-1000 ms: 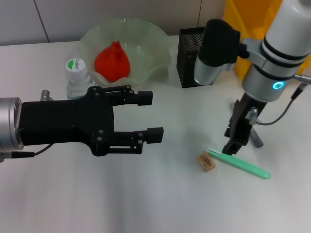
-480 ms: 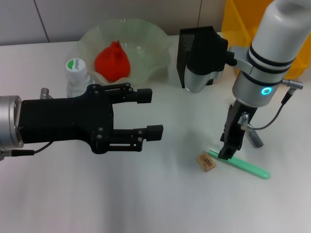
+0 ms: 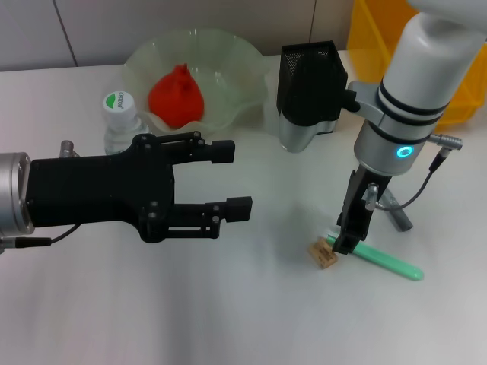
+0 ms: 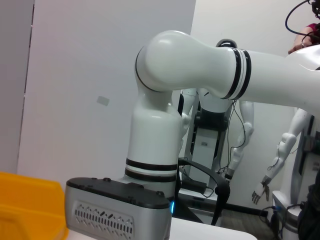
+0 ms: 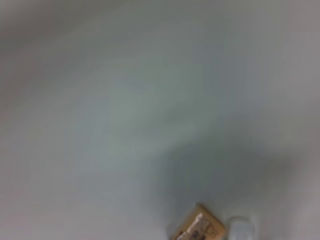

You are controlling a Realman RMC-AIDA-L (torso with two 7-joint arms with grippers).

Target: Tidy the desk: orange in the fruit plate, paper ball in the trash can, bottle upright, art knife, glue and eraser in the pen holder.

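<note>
The right gripper (image 3: 344, 245) points down at the green art knife (image 3: 380, 261), just beside the eraser (image 3: 322, 254) on the desk (image 3: 228, 304); its finger state cannot be determined. The left gripper (image 3: 232, 179) hovers with fingers spread, in front of the upright bottle (image 3: 120, 122). The orange (image 3: 176, 96) lies in the fruit plate (image 3: 228, 61).

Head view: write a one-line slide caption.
Right gripper lowers beside the eraser and green knife; left gripper hovers open; orange in plate.

A small word in green letters is showing on the green-and-white cap (image 3: 117, 101) of the clear plastic bottle at upper left in the head view; it is too small to read. Dark print on the tan rectangular eraser (image 5: 199, 229) is blurring beyond reading.
</note>
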